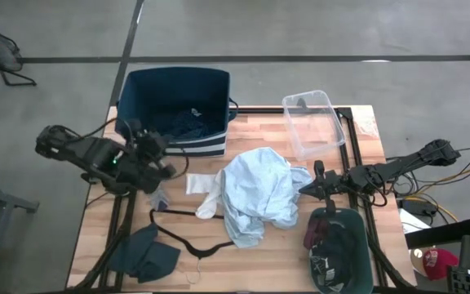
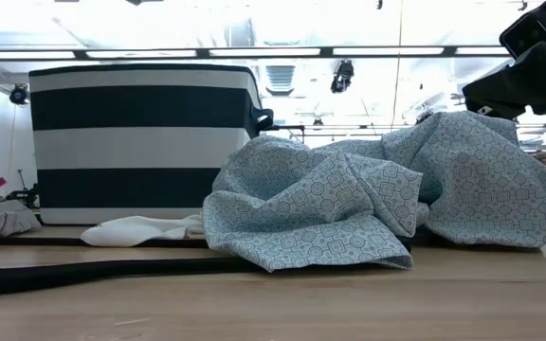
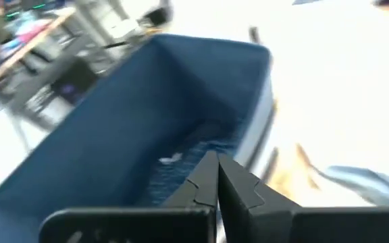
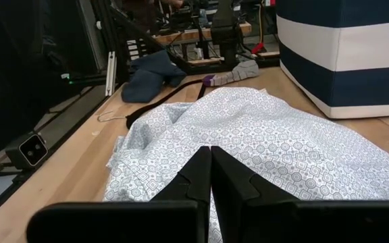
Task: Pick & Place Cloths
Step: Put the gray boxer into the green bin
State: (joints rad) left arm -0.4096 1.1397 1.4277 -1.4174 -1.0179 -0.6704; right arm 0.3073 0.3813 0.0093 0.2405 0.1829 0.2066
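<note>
The pale-blue shirt (image 1: 255,194) lies crumpled in the middle of the table, also seen in the low view (image 2: 387,189) and the right wrist view (image 4: 262,142). A small white piece (image 1: 201,183) lies at its left. A dark teal piece (image 1: 145,253) rests at the near left corner. The navy dotted piece (image 1: 188,122) lies inside the striped bin (image 1: 137,98). My left gripper (image 1: 168,163) is shut and holds nothing, raised beside the bin's near left side; in its wrist view (image 3: 216,172) it points into the bin. My right gripper (image 1: 317,178) is shut and holds nothing at the shirt's right edge.
A thin black hanger (image 1: 190,238) lies near the shirt's near left side. A clear plastic tub (image 1: 312,122) stands at the far right. A dark green tub (image 1: 353,261) holding maroon pieces (image 1: 315,237) sits at the near right. A small grey piece (image 1: 160,197) lies under my left gripper.
</note>
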